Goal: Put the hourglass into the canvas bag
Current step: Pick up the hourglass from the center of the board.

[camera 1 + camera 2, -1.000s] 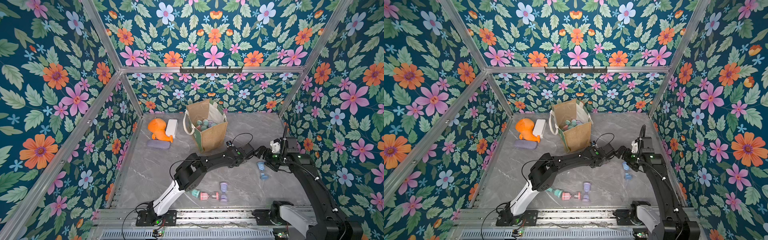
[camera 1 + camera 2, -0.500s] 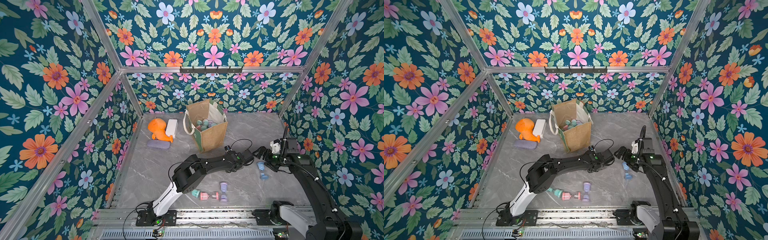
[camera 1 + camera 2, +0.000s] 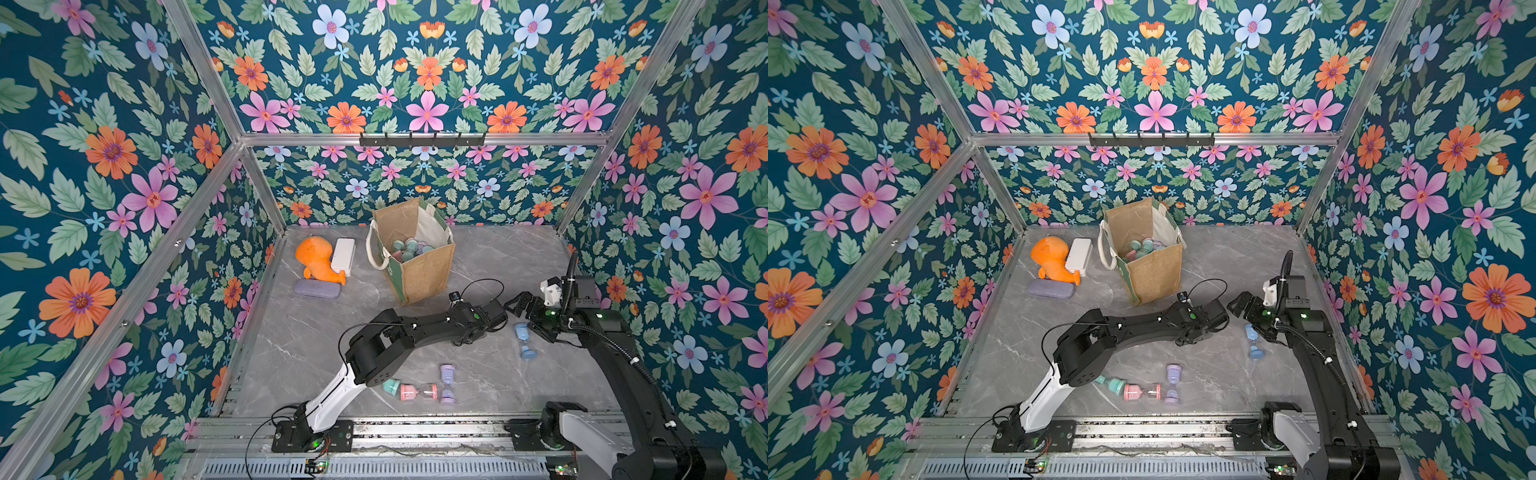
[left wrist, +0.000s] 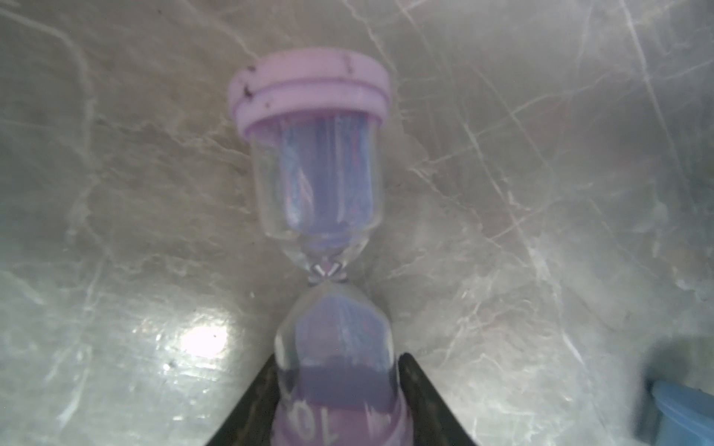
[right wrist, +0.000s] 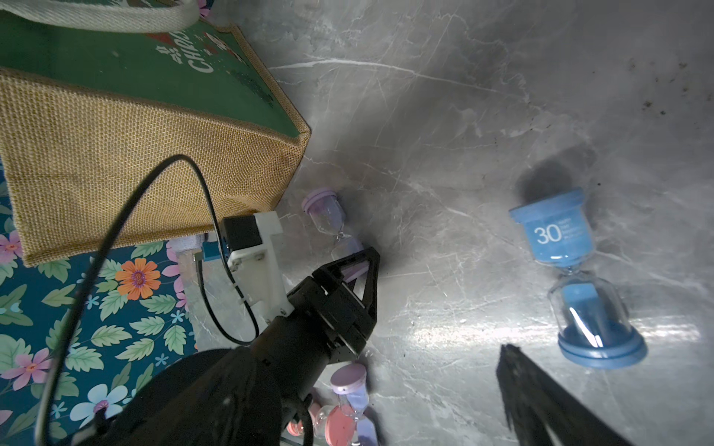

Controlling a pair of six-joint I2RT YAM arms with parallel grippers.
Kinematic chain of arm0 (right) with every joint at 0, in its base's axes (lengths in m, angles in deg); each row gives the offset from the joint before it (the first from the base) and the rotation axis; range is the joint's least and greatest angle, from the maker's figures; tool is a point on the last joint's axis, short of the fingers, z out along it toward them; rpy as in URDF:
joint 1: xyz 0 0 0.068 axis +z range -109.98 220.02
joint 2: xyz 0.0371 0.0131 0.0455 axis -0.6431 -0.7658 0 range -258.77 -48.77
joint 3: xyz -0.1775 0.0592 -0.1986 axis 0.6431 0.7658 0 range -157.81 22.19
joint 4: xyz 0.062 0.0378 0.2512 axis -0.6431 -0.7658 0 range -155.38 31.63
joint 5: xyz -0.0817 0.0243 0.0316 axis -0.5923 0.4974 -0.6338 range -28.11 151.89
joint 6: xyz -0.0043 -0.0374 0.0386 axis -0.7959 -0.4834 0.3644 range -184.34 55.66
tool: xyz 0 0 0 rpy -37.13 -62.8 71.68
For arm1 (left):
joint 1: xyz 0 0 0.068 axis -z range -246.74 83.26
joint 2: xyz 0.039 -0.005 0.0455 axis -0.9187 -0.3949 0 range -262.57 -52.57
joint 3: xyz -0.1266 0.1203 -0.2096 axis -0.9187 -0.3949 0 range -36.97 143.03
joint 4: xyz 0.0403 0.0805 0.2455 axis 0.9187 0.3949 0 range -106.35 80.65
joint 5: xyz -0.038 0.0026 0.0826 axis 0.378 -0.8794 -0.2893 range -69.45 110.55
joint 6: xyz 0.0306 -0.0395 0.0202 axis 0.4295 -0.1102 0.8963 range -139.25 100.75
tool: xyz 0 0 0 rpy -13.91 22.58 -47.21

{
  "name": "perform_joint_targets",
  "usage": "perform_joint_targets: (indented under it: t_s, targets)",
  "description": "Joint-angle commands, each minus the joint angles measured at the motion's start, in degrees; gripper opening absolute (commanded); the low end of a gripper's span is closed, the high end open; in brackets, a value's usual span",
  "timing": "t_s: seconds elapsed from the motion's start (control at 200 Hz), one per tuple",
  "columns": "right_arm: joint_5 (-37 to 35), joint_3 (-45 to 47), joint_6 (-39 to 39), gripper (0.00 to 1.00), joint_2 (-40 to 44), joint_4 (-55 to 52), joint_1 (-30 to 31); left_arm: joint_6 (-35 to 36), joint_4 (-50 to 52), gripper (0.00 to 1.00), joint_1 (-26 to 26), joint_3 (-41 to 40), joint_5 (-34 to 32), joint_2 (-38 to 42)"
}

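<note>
A lilac hourglass lies on the grey marble table, just off the corner of the canvas bag. My left gripper is closing on its near bulb, a black finger on each side; the right wrist view shows the gripper at the lilac hourglass from the side. In both top views my left wrist hides it. The tan bag stands upright at the back and holds several hourglasses. My right gripper stands open above the far end of a blue hourglass.
A teal hourglass, a pink hourglass and a purple hourglass lie near the front rail. An orange plush toy, a white box and a purple case sit left of the bag. Flowered walls enclose the table.
My left wrist has come down and a little toward the front, and its jaws are closing on the lilac hourglass. The right arm has stayed still with its jaws wide.
</note>
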Motion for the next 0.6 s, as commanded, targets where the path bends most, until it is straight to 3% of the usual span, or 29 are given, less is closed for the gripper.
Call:
perform_joint_targets:
  t_s: [0.0,0.29,0.595]
  targets:
    - [0.78,-0.56,0.50,0.99,0.19,-0.24,0.02,-0.74,-0.71,0.44,-0.32,-1.33,-0.74,1.42]
    - [2.32,-1.81,0.25,0.99,0.71,-0.67,0.03,0.00,-4.63,0.41,-0.62,-5.61,-3.92,7.93]
    - [3.92,-6.23,-0.20,0.99,0.74,-2.79,2.04,7.41,-4.43,0.39,-1.00,-5.05,-10.07,16.58]
